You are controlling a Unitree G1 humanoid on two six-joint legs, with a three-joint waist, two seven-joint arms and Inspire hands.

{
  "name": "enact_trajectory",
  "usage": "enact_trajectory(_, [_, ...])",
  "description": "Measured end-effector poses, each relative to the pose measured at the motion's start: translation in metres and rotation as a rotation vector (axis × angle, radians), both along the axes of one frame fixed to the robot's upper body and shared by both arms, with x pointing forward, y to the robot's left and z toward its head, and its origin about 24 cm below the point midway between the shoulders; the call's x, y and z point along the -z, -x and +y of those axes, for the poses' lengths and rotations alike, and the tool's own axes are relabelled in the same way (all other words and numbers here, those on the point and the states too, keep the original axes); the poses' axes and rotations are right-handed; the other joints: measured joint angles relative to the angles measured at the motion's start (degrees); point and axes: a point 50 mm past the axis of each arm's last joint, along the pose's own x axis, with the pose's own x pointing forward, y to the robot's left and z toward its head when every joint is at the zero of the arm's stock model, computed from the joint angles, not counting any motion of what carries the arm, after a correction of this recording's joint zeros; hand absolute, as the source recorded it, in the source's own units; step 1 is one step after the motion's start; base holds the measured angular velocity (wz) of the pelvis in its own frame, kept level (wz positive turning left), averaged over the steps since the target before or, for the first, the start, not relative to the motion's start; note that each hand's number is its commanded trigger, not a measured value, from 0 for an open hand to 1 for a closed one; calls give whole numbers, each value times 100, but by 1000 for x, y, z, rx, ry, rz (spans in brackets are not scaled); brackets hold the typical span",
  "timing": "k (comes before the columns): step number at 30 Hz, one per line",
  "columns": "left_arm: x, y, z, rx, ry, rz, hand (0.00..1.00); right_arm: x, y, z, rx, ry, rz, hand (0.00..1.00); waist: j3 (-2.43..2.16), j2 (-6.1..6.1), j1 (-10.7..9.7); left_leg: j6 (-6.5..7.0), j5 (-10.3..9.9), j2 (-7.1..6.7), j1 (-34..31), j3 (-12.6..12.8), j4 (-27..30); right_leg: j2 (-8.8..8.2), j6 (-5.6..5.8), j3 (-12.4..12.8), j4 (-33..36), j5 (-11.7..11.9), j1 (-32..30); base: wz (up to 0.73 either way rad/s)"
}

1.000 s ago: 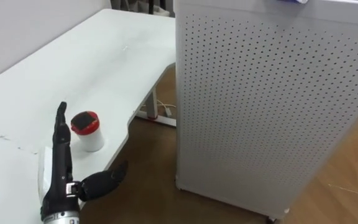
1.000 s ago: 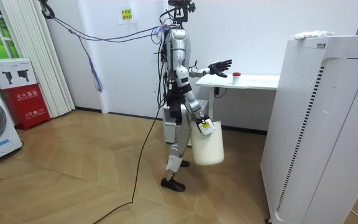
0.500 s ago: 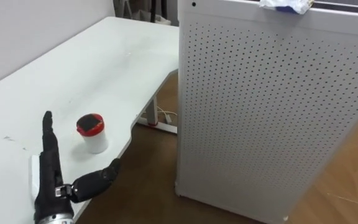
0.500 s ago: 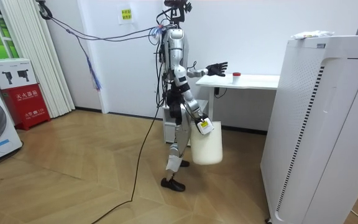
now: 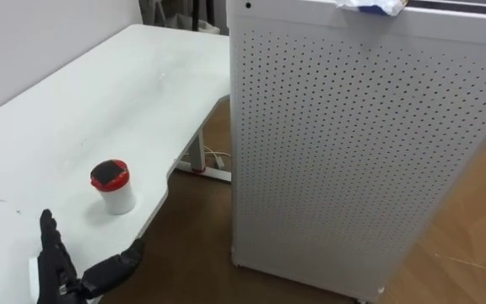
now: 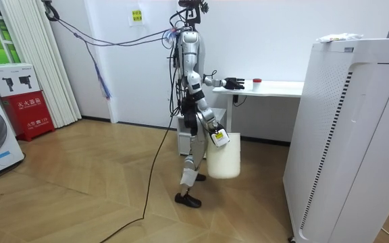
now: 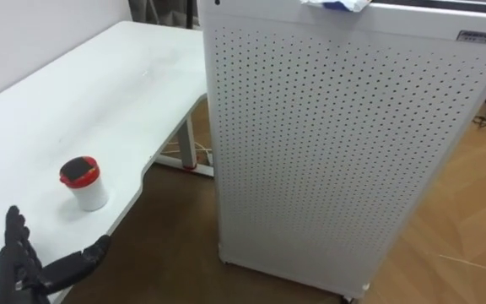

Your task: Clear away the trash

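Perforated white cabinet [image 5: 353, 143] stands right; white tabletop [image 5: 74, 93] left. White bucket [image 6: 225, 160] low by right robot hand [image 6: 216, 137], grasp unreadable. Red-lidded cup [image 5: 112, 187] upright near tabletop edge, just ahead and slightly right of left robot hand [image 5: 55, 270] (released, fingers straight), nearer one.

The left hand [image 5: 55, 268] is cut off by the lower edge at the palm. The crumpled wrapper [image 5: 371, 5] on the white cabinet [image 5: 353, 143] is cut by the top edge. In the room view, the right hand [image 6: 215, 136] at the white bucket [image 6: 225, 160] is too small to tell.

Cup [image 7: 83, 181] on table [image 7: 99, 93], left robot hand [image 7: 15, 268] splayed
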Motion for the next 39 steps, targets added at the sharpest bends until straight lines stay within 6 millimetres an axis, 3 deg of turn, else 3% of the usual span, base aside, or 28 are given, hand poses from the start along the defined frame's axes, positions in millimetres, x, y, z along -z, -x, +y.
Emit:
enact_trajectory(5, [3, -5, 0, -9, -2, 14, 0, -1, -3, 2, -1, -6, 1, 100, 12, 53, -79, 0, 0, -1, -1, 2, -7, 2, 5, 0, -22, 2, -37, 1])
enact_trajectory(10, [5, -6, 0, -10, 0, 28, 0, -2, -5, 4, -9, -16, 1, 100, -23, 108, -91, -1, 3, -1, -20, 1, -11, 15, 12, -4, -73, 10, -32, 0])
enact_trajectory(18, [3, -13, -1, -26, 4, 39, 0, -2, -2, 4, -13, -23, 9, 100, -20, 102, -120, 1, 7, -3, -23, 8, -7, 9, 12, -10, -70, 10, -17, 0])
enact_trajectory(29, [1, -37, 2, -59, 43, 63, 0, -1, 0, 4, -25, 7, 29, 100, -14, 95, -160, -4, 28, 0, -27, 11, 14, 15, 7, 26, -81, 13, -35, 0])
enact_trajectory(36, [2, -45, 7, -69, 36, 88, 0, -1, 3, 5, -17, 6, 32, 100, -58, 172, -211, -4, 28, 7, -20, 38, 10, 17, 3, 27, -85, 16, -39, -2])
enact_trajectory(39, [1, -50, 8, -74, 43, 98, 0, 0, 5, 4, -15, 6, 37, 100, -53, 187, -212, -4, 28, 4, -18, 48, 12, 9, 2, 47, -71, 17, -44, 0])
